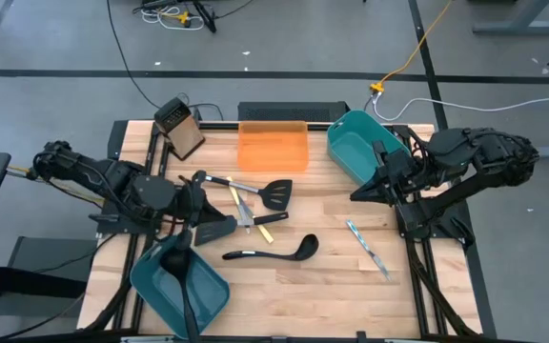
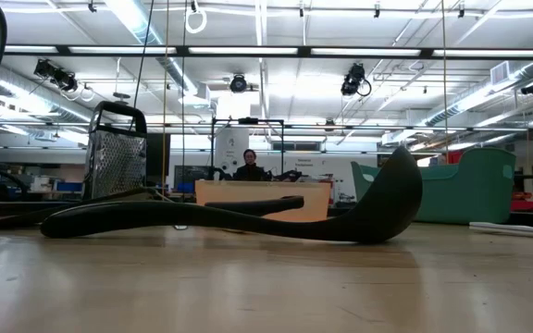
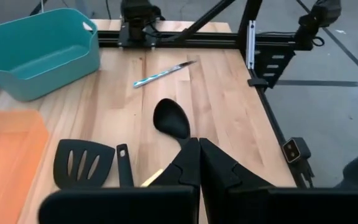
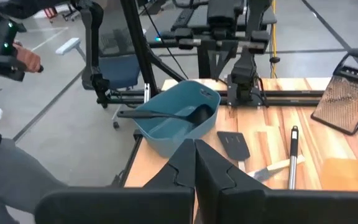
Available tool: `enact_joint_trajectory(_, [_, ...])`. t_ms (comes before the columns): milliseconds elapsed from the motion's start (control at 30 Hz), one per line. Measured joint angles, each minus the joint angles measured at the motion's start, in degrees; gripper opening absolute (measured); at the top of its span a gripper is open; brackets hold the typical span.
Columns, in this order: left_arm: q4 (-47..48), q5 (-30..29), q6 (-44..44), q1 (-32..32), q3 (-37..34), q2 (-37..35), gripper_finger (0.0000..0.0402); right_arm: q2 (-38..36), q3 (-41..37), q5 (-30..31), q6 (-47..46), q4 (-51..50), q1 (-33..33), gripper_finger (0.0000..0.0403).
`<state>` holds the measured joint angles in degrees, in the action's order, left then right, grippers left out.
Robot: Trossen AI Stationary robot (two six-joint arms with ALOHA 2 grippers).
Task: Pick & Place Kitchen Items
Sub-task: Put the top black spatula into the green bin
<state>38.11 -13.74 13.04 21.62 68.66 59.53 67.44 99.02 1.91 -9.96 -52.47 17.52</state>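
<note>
My left gripper (image 1: pixel 195 197) (image 3: pixel 199 155) hovers shut and empty over the table's left part, pointing toward the black ladle (image 1: pixel 273 251) (image 3: pixel 171 118) that lies flat on the wood. My right gripper (image 1: pixel 355 195) (image 4: pixel 196 155) is shut and empty, raised beside the far right teal bin (image 1: pixel 362 143). A second ladle (image 1: pixel 181 281) (image 4: pixel 160 114) lies in the near left teal bin (image 1: pixel 208 291). Two black slotted spatulas (image 1: pixel 276 193) (image 1: pixel 213 229), yellow-handled pieces (image 1: pixel 255 221) and a silver piece of cutlery (image 1: pixel 367 248) lie loose on the table.
A flat orange tray (image 1: pixel 273 148) sits at the far middle, with a metal grater (image 1: pixel 181 127) to its left. Bare wood lies at the near middle and near right. A person sits in the room behind the table (image 2: pixel 248 166).
</note>
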Motion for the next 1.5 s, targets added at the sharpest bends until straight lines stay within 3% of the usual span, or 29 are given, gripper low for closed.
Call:
enact_joint_trajectory(400, [4.0,2.1,-2.3,-10.2,0.0,0.0,0.0001,0.0,0.0,0.1,2.4,-2.1,0.0,0.0002])
enact_joint_trajectory(567, [8.5,4.8,-6.5,-17.0,0.0,0.0,0.0,0.0,0.0,0.2,3.0,-2.1,0.0,0.0002])
enact_joint_trajectory(967, [8.5,15.3,-14.4,-31.9,0.0,0.0,0.0,0.0,0.0,5.2,2.7,-2.0,-0.2,0.0002])
enact_joint_trajectory(1500, [11.8,19.5,-18.4,-40.0,-0.7,0.6,0.0,0.0,0.0,6.2,3.4,-0.7,-0.2,0.0002])
